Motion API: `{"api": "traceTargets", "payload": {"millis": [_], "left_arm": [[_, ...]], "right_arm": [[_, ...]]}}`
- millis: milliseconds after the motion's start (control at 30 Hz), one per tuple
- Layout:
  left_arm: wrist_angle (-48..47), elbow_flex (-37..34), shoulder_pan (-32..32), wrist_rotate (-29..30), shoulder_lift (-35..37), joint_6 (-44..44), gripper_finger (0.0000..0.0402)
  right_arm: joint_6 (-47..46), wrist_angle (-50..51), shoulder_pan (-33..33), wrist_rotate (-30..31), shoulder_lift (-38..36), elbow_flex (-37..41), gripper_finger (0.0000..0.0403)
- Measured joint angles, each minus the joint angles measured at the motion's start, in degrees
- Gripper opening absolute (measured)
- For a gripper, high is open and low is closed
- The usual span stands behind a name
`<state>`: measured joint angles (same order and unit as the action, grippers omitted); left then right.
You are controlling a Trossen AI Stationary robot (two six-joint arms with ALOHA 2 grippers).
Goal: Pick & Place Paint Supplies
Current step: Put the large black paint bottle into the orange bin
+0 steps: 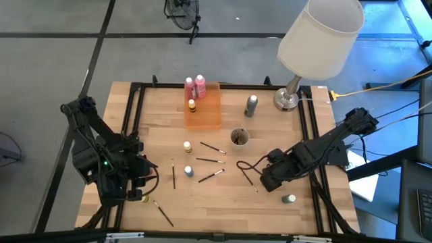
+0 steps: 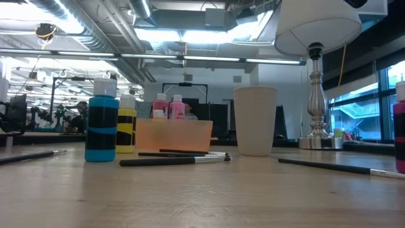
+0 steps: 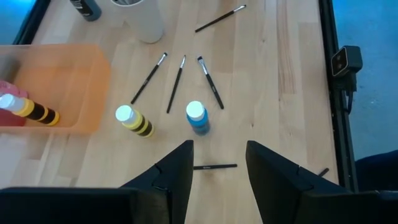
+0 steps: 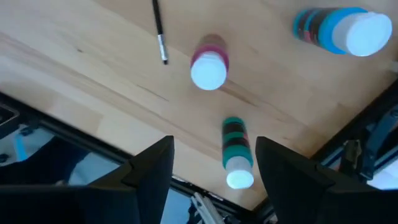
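Brush [image 3: 214,167] between left pincer [image 3: 217,163] fingers.

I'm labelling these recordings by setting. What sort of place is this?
Probably a robotics lab or workshop: a framed wooden table on a bare grey floor, exposed ceiling ducts with strip lights, and rows of workbenches behind.

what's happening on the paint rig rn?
Neither arm holds anything. The left gripper hovers open over the table's front-left, facing the yellow bottle, blue bottle and loose paintbrushes. The right gripper is open over the front-right, above a green bottle. The orange tray holds two pink bottles and another yellow one.
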<state>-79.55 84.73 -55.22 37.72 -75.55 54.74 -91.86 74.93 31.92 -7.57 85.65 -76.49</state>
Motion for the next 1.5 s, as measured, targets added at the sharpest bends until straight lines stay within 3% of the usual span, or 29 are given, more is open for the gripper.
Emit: {"api": "traceTargets", "payload": {"millis": [200, 367, 533, 767, 1067, 1500], "left_arm": [[0.0, 0.0, 0.0, 0.3, 0.0, 0.0, 0.0143], [0.0, 0.0, 0.0, 0.3, 0.0, 0.0, 0.0143], [0.0, 0.0, 0.0, 0.4, 0.0, 0.0, 0.0143], [-3.2, 0.0, 0.2, 0.9, 0.4, 3.6, 0.0143], [-6.0, 0.0, 4.0, 4.2, 2.5, 4.2, 0.0143], [-10.5, 0.0, 5.6, 4.8, 2.8, 2.3, 0.0143]], "right_arm": [[4.4, -4.0, -0.6, 2.3, 1.4, 0.0, 0.0232], [9.7, -4.3, -5.6, 4.6, 1.4, -2.5, 0.0232], [17.5, -3.8, -14.6, 7.4, 1.4, -7.8, 0.0232], [20.0, 0.5, -30.3, 11.3, 1.4, -15.1, 0.0232], [27.3, -2.8, -45.3, 10.5, 2.4, -15.9, 0.0232], [37.2, -3.6, -55.0, 5.9, 10.5, -15.9, 0.0232]]}}
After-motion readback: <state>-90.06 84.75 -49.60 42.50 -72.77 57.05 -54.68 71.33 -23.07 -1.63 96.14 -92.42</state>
